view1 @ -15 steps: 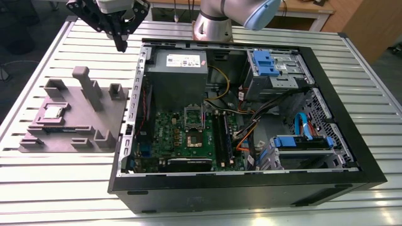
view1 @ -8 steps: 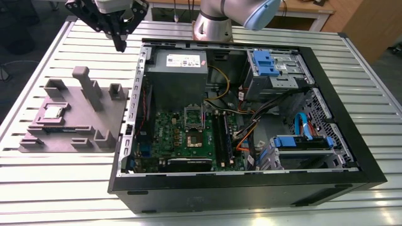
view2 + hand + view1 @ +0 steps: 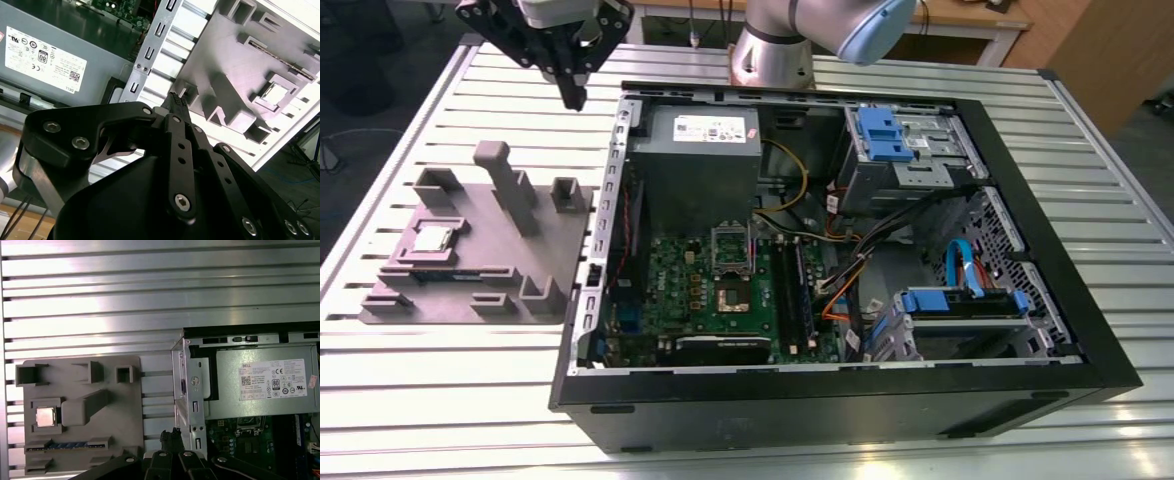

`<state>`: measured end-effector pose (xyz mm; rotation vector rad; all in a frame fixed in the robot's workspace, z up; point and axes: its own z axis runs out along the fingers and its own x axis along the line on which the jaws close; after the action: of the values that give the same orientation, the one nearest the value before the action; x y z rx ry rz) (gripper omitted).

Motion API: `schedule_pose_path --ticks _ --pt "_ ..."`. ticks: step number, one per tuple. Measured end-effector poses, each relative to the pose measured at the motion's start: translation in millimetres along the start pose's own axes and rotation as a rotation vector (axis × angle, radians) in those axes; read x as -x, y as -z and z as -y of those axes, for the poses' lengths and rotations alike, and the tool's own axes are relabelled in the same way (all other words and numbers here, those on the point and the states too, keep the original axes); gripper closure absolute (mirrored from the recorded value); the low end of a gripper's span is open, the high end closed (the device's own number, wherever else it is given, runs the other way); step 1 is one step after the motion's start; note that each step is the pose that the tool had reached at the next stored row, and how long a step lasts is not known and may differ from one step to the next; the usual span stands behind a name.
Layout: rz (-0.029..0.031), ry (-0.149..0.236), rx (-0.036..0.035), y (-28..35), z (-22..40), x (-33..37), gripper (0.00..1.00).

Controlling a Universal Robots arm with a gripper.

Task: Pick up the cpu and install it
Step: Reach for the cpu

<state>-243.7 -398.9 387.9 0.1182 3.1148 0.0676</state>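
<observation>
Exterior view — where is the cpu [image 3: 431, 238] lying?
It is resting in the grey holder [image 3: 487, 245] on the tabletop [image 3: 454, 400], beside the computer case [image 3: 827, 410].
And the gripper [image 3: 571, 100]?
It is hanging well apart — clenched, holding nothing.

Looks past the black claw [image 3: 176, 101], tips closed together, onto the slatted desk [image 3: 170, 70]. Finds the cpu [image 3: 273, 93] lying flat in a square recess of the grey fixture plate [image 3: 225, 45], well apart from the tips. Catches the grey power supply box [image 3: 105, 45] with its white label beside the case's steel frame [image 3: 150, 47]
</observation>
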Motion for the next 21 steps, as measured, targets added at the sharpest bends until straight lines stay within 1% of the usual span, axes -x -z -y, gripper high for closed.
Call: schedule_pose_path --ticks 17,18,19,21 --pt "0.0 0.0 0.0 0.1 0.3 -3.4 0.9" --pt "0.0 0.0 0.0 0.2 0.4 -5.8 0.9" --pt "0.0 0.0 0.0 0.3 0.8 -10.1 0.9" --pt "0.0 0.0 0.0 0.3 0.8 -10.4 0.9"
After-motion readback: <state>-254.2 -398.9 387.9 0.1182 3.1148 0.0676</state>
